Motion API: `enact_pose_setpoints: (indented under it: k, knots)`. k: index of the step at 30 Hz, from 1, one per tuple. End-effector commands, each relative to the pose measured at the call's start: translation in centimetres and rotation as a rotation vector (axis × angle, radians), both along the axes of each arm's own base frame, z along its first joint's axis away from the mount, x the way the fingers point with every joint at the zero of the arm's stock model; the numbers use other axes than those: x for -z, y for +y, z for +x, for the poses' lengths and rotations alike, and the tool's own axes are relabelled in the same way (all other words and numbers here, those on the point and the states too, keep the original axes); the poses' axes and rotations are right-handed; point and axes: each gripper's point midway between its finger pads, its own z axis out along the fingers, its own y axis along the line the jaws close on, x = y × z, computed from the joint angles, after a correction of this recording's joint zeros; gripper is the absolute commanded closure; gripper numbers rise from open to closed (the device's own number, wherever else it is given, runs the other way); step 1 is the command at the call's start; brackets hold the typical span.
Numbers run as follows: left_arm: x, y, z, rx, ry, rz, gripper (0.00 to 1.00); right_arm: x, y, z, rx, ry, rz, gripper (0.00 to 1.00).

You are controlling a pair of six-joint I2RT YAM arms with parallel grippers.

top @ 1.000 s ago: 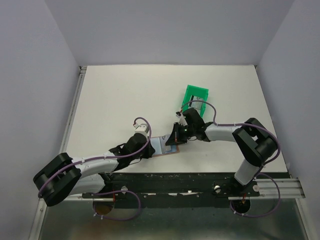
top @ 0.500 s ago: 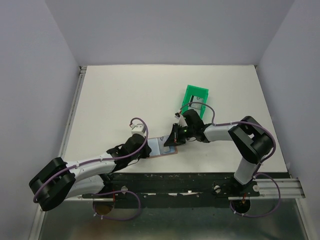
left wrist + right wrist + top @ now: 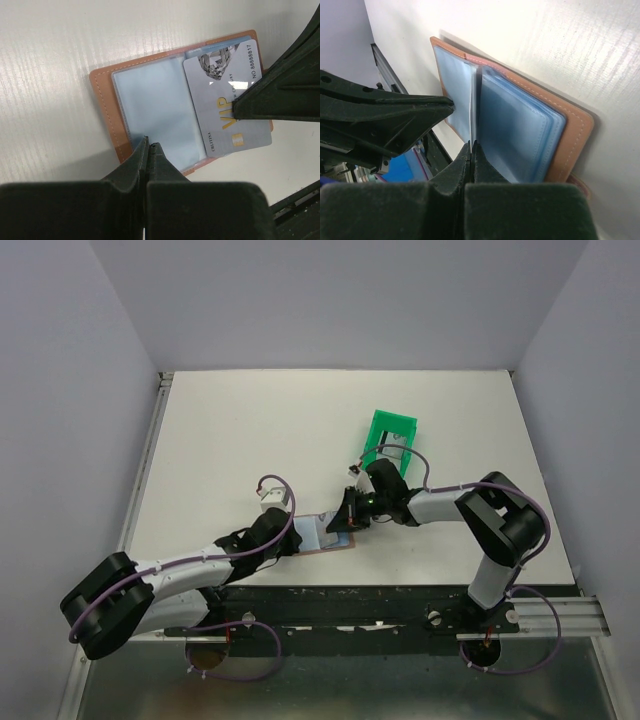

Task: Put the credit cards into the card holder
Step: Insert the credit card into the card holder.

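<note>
The card holder (image 3: 102,100) lies open near the table's front edge, tan leather with clear sleeves; in the top view the card holder (image 3: 325,533) sits between the two grippers. A grey credit card (image 3: 215,100) printed VIP lies over its right half, partly in a sleeve. My right gripper (image 3: 472,144) is shut on that card, seen edge-on as the thin pale credit card (image 3: 474,107). My left gripper (image 3: 148,144) is shut with nothing between its fingers, its tips resting on the left sleeve by the holder's near edge. Another card lies in the green bin.
A green plastic bin (image 3: 390,435) stands behind the right gripper (image 3: 345,523). The left gripper (image 3: 296,540) works close to the table's front edge, where a black rail (image 3: 400,595) runs. Grey walls enclose the table on three sides.
The left arm's elbow has swung lower and to the left while its gripper stayed on the holder. The right gripper and the card have barely moved.
</note>
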Motion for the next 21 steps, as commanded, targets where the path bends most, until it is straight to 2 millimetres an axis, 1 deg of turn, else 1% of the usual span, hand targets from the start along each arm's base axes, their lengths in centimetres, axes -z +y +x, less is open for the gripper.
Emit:
enact_pose_setpoints:
  k: [1, 11, 15, 21]
  knots:
    - [2.3, 1.6, -1.1, -0.012, 0.062, 0.080, 1.00, 0.3, 0.1, -0.5, -0.017, 0.026, 0.026, 1.00]
    - [2.6, 1.6, -1.3, -0.011, 0.070, 0.081, 1.00, 0.4, 0.2, -0.4, -0.019, 0.032, 0.028, 1.00]
    - [2.6, 1.6, -1.3, -0.009, 0.072, 0.079, 1.00, 0.7, -0.1, -0.3, 0.000, 0.027, 0.008, 1.00]
    - [2.8, 1.7, -1.5, -0.009, 0.076, 0.081, 1.00, 0.4, -0.7, -0.1, 0.039, -0.001, -0.006, 1.00]
